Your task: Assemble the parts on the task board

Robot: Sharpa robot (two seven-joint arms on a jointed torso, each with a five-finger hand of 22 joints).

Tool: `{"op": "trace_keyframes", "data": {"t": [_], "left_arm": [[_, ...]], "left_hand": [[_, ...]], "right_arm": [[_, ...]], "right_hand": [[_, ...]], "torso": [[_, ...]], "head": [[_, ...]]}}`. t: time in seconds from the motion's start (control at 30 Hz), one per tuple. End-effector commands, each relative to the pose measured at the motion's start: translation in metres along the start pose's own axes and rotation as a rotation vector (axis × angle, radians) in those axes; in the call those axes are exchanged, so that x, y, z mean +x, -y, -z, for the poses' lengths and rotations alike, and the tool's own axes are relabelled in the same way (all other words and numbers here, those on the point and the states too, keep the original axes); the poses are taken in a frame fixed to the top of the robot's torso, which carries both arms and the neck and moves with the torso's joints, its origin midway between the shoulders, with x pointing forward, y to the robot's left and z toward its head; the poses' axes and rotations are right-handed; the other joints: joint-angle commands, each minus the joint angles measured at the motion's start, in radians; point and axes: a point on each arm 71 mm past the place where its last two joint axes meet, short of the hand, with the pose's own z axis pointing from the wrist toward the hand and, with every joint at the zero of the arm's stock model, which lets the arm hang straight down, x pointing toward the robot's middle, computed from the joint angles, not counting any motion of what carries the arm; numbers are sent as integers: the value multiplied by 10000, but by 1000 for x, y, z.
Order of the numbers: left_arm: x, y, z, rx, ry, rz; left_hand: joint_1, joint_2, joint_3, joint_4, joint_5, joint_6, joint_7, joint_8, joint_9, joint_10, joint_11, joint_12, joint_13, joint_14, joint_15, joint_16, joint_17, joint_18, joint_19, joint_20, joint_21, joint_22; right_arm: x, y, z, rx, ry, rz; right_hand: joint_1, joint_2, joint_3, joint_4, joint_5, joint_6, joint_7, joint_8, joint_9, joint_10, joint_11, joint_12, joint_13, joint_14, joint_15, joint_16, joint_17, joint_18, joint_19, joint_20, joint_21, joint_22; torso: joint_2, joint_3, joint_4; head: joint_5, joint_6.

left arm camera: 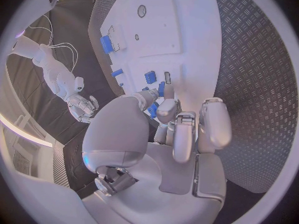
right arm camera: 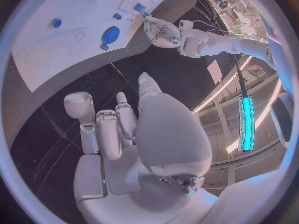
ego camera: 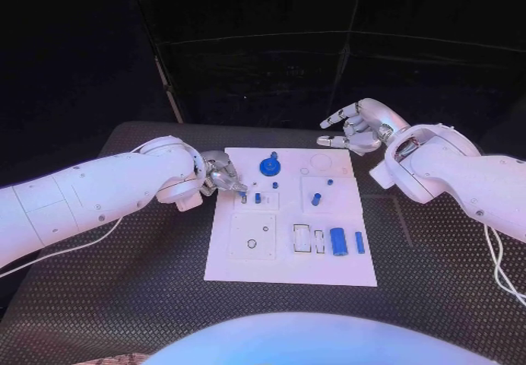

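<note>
The white task board lies in the middle of the table. My left hand hovers over the board's far left edge, fingers curled in, and pinches a slim blue part between thumb and fingertip. The part points down at the board beside a small blue piece. A round blue knob stands just right of that hand. More blue parts sit mid-board, and a blue cylinder and a thin blue bar lie near the right edge. My right hand hangs raised past the far right corner, fingers spread, holding nothing.
The board has a square inset with a small hole at its near left and rectangular slots beside the cylinder. Black ribbed table surrounds the board. A white cable trails along the right arm.
</note>
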Motion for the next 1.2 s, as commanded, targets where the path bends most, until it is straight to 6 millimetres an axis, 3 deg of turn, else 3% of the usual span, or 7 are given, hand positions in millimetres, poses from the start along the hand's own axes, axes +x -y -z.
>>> {"op": "trace_keyframes", "data": {"t": [0.03, 0.93, 1.2], "left_arm": [[-1, 2, 0, 77, 537, -312], [10, 4, -2, -123, 25, -1407], [10, 4, -2, -123, 45, -1447]], "left_hand": [[-119, -4, 1618, -1556, 44, 4, -30, 58, 22, 80, -10, 66, 15, 1038, -84, 62, 2634, -109, 51, -49, 24, 8], [-255, -59, 1806, -1668, 95, 2, -41, 132, 63, 120, -22, 95, 34, 1038, -96, 62, 2634, -105, 45, -62, 11, -3], [-472, -108, 1983, -1784, 279, 11, -61, 243, 122, 185, -39, 159, 89, 1038, -108, 62, 2634, -106, 51, -75, 10, 9]], "right_arm": [[0, -2, 0, -113, -55, 29], [0, -2, 0, -113, -79, 28], [0, -2, -1, -113, -80, 28]], "right_hand": [[-23, 27, -51, 6, 36, -7, -33, 39, -3, 30, -68, 50, 9, 606, -92, -64, 669, 103, -15, -2, -45, -11], [-23, 27, -51, 6, 36, -7, -33, 39, -3, 30, -68, 50, 9, 606, -92, -64, 669, 103, -15, -2, -45, -11], [-23, 27, -51, 6, 36, -7, -33, 39, -3, 30, -68, 50, 9, 606, -92, -64, 669, 103, -15, -2, -45, -11]], "torso": [[14, -4, -13], [4, -5, -6], [6, -2, -4]], "head": [[-4, -25], [-13, -150], [-11, -162]]}}
